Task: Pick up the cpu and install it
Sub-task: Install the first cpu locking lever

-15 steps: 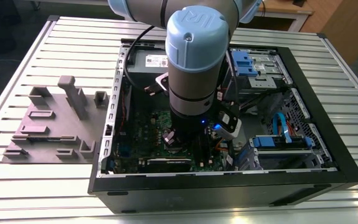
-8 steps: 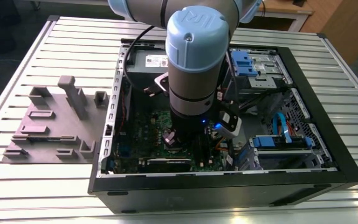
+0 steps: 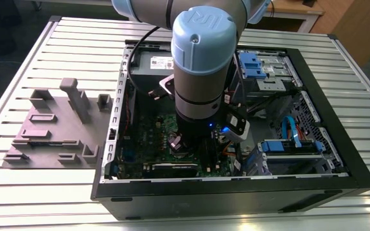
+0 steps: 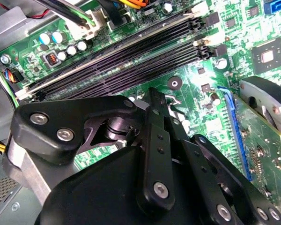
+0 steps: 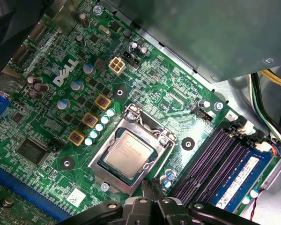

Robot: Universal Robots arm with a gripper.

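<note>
In the first wrist view the cpu [image 5: 128,153], a small silvery square chip, lies flat in the socket of the green board [image 5: 61,140], with the socket's metal frame [image 5: 104,143] around it. My gripper [image 5: 149,186] hangs just off one edge of that frame, apart from the chip, its dark fingertips together with nothing between them. The second wrist view shows the black gripper [image 4: 155,96] linkage over the board beside the memory slots [image 4: 131,65]. In the exterior view the arm [image 3: 201,72] reaches down into the open computer case [image 3: 236,187], and the gripper [image 3: 177,143] is low over the board.
A large grey power box [image 5: 215,33] overhangs the board near the socket. Memory slots [image 5: 210,159] with one blue module run beside the gripper. A graphics card [image 4: 262,140] and blue drive cages [image 3: 252,65] crowd the case. A grey parts fixture [image 3: 56,125] sits on the slatted table at the exterior view's left.
</note>
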